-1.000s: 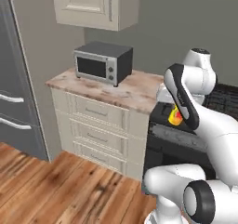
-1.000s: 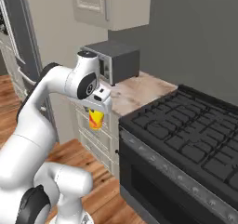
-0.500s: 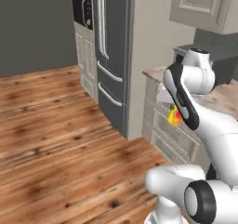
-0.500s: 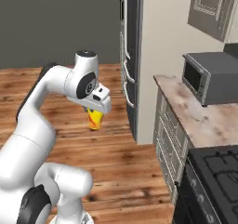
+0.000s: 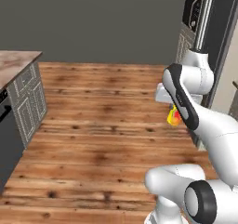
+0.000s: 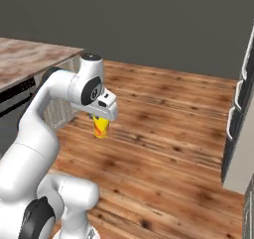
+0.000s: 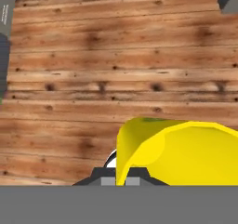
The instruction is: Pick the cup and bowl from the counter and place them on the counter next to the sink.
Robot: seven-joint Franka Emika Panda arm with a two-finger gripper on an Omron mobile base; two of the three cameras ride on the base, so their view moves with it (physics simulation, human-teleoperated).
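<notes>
- Left base view: the white arm rises from the lower right, its hand folded in front of the upper link. The gripper (image 5: 173, 110) points downward and carries the cup (image 5: 174, 117), bright yellow with a red-orange mark, which hangs in the air above the wooden floor (image 5: 102, 125). The fingers are hidden by the arm link and the cup, so their grasp cannot be read directly here. At the left edge stands a stretch of the counter (image 5: 14, 62), marbled stone over cream panelled cabinets (image 5: 28, 97), well apart from the cup. A tall dark refrigerator (image 5: 218, 32) with a long grey handle stands at the upper right.
- Right base view: the arm rises from the lower left and bends over at a dark joint. The gripper (image 6: 100, 118) hangs below the hand and is clamped on the rim of the cup (image 6: 101, 128), which is roughly upright and well above the floor (image 6: 168, 149). The counter (image 6: 30, 59) runs along the upper left, with a dark appliance front (image 6: 12, 109) beneath it. The cup is near, but clear of, the counter's end cabinet. The refrigerator door (image 6: 240, 129) fills the right edge.
- Hand view: the cup (image 7: 186, 153) occupies the lower right, its yellow interior and rim close to the camera. Floor planks (image 7: 111, 60) lie beyond. The finger tips are in view, one on each side of the cup's wall.
</notes>
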